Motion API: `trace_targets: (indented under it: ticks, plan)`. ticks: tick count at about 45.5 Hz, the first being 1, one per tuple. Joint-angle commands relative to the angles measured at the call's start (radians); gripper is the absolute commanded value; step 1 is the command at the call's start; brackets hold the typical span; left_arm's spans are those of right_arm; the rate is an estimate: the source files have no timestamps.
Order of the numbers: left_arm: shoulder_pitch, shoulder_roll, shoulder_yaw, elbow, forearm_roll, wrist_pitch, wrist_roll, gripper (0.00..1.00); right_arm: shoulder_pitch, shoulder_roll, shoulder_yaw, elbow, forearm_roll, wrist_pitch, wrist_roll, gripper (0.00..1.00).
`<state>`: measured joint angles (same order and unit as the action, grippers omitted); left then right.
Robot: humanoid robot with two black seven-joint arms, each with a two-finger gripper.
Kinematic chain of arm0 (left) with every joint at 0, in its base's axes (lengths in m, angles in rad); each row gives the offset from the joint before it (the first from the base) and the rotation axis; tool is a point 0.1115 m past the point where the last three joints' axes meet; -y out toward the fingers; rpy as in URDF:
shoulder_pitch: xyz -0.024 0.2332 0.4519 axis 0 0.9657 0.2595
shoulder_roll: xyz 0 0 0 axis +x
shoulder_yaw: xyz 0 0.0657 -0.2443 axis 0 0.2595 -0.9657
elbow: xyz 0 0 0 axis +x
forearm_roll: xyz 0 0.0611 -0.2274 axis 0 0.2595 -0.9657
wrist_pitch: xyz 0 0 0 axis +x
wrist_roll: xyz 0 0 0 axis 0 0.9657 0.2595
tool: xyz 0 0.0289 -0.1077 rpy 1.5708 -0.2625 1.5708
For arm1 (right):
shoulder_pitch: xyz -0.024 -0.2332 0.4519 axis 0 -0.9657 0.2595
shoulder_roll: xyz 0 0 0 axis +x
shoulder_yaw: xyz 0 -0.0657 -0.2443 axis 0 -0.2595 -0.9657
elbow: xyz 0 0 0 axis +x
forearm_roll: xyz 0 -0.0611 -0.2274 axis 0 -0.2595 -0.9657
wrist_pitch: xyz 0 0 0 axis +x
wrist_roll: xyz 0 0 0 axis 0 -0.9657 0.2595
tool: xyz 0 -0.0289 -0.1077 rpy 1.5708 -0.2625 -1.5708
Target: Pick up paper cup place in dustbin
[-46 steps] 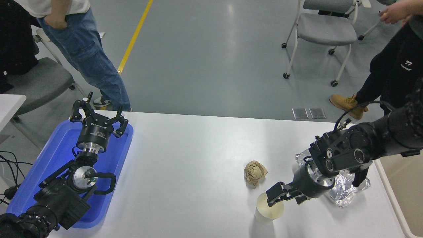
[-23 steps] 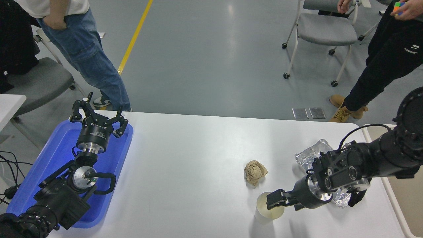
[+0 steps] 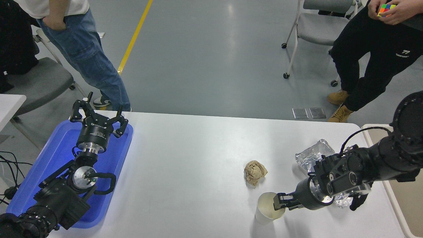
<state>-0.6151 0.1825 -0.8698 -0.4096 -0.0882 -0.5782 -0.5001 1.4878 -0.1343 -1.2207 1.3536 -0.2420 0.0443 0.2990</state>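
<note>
The cup (image 3: pixel 268 209) stands upright near the table's (image 3: pixel 198 158) front edge, mouth up, cream inside showing. The right gripper (image 3: pixel 280 202) comes at it from above, pointing nearly straight down, its fingertips meeting the rim on the side nearest the arm. One finger seems to reach just over the rim while the other sits outside the wall, which suits a pinch on the lip of a thin, light cup; whether the fingers are clamped on it or only touching I cannot tell from this view. The cup rests on the table, not lifted.

The bin (image 3: pixel 380 127) shows only as a pale rounded rim and beige side at the right edge, past the table's corner and behind the right arm. That placing explains the choice of side: a cup gripped on its right side could be drawn back toward the bin without turning the wrist much.

A ball of brown paper (image 3: pixel 254 173) lies just beyond the cup, near but apart. The foil tray (image 3: pixel 312 155) sits between cup and bin, partly under the arm, so the carry probably needs some height to clear it.

The left gripper (image 3: pixel 98 115) is parked over the blue tray (image 3: pixel 56 155) at the far left, fingers spread, holding nothing. Two people stand beyond the table's far side, one holding a coloured cube (image 3: pixel 383 9)
</note>
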Motion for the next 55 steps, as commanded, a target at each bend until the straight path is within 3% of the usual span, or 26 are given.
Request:
trace_targets:
  ticks: [1,15,21,38,55]
  plan:
    - [0.0,0.0,0.0,0.0,-0.001,0.0,0.0,1.0,0.02,0.002,-0.011,0.002,-0.01,-0.004,0.012,0.0]
    - [0.0,0.0,0.0,0.0,-0.001,0.0,0.0,1.0,0.118,-0.013,-0.054,0.022,-0.01,0.008,0.04,0.0]
    - [0.0,0.0,0.0,0.0,0.001,0.0,0.0,1.0,0.221,-0.074,-0.062,0.07,-0.011,0.029,0.052,0.0]
    - [0.0,0.0,0.0,0.0,0.001,0.0,0.0,1.0,0.574,-0.249,-0.059,0.164,-0.011,0.219,0.054,0.0]
    - [0.0,0.0,0.0,0.0,-0.001,0.0,0.0,1.0,0.821,-0.341,-0.062,0.156,-0.014,0.397,0.052,0.0]
